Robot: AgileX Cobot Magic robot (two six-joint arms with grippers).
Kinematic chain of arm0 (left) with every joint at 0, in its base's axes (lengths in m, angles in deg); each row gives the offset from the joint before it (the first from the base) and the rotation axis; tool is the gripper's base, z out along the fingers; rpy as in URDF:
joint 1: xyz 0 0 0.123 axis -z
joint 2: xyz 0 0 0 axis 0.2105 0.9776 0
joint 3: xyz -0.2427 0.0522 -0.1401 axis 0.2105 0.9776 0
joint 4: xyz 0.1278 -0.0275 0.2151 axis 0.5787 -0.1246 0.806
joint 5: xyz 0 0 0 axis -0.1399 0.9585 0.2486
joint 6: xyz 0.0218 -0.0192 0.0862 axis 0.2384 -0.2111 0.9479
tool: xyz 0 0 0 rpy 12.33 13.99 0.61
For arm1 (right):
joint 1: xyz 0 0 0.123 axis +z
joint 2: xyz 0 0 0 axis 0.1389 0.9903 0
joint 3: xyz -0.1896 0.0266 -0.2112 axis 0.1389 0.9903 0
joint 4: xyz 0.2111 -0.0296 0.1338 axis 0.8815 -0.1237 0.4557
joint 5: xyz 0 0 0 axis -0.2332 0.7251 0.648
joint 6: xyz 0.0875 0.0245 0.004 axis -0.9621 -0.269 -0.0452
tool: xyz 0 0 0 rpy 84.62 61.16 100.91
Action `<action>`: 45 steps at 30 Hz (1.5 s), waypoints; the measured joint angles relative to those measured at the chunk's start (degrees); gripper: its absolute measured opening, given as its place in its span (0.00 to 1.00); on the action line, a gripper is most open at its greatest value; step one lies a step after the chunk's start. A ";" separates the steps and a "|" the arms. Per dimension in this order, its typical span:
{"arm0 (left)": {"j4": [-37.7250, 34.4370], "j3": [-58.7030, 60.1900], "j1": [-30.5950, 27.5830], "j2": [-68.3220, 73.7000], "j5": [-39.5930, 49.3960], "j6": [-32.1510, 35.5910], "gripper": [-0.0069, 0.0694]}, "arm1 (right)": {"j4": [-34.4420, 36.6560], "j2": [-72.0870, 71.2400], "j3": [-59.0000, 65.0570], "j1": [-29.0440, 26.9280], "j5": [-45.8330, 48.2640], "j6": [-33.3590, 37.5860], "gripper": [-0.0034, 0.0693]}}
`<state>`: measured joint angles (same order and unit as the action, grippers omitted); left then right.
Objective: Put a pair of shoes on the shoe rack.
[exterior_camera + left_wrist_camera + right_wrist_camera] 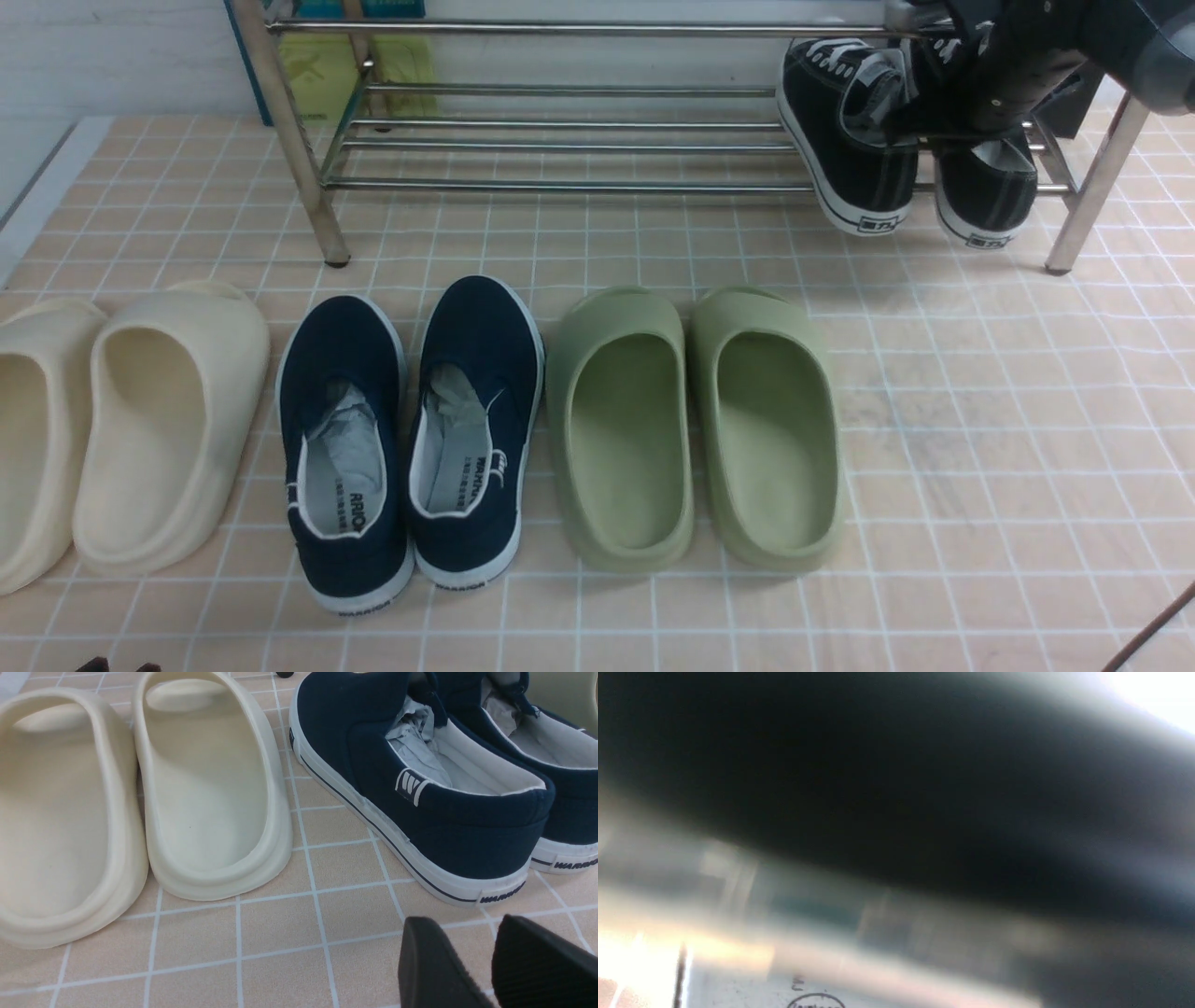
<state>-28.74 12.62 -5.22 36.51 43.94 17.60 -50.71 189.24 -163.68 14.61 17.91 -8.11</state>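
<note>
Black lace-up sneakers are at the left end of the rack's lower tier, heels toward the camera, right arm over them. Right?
Wrong end. The front view shows the black lace-up sneakers at the right end of the rack's lower tier. Heels toward the camera and right arm over them: both correct.

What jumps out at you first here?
Three pairs lined up on the tiles: cream clogs, navy slip-ons and green slides. Beyond them, a dark robot arm reaches over black sneakers perched at the right end of a shiny metal rack.
</note>
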 joint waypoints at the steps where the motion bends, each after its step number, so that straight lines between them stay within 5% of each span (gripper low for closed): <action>1: 0.00 0.00 0.00 0.00 0.00 0.00 0.40 | 0.00 -0.13 0.01 0.00 0.34 0.05 0.31; 8: 0.00 0.00 0.00 0.00 0.00 0.00 0.40 | -0.20 -4.77 -0.01 0.25 8.99 0.41 0.61; 13: 0.00 0.00 0.00 0.00 0.00 0.00 0.40 | -0.35 -10.03 -0.01 0.25 14.15 1.55 0.62; 18: 0.00 0.00 0.00 0.00 0.00 0.00 0.40 | 1.72 -22.40 2.43 0.29 15.30 1.70 0.48; 27: 0.00 0.00 0.00 0.00 0.00 0.00 0.40 | 0.91 -50.86 21.69 0.29 9.56 1.75 0.04; 35: 0.00 0.00 0.00 0.00 0.00 0.00 0.40 | 0.46 -74.83 52.12 0.29 -7.52 1.69 0.02; 45: 0.00 0.00 0.00 0.00 0.00 0.00 0.40 | 0.46 -117.29 105.14 0.29 -32.12 1.69 0.03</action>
<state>-28.74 12.62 -5.22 36.51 43.94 17.60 -50.25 71.95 -58.54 14.90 -14.21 -6.42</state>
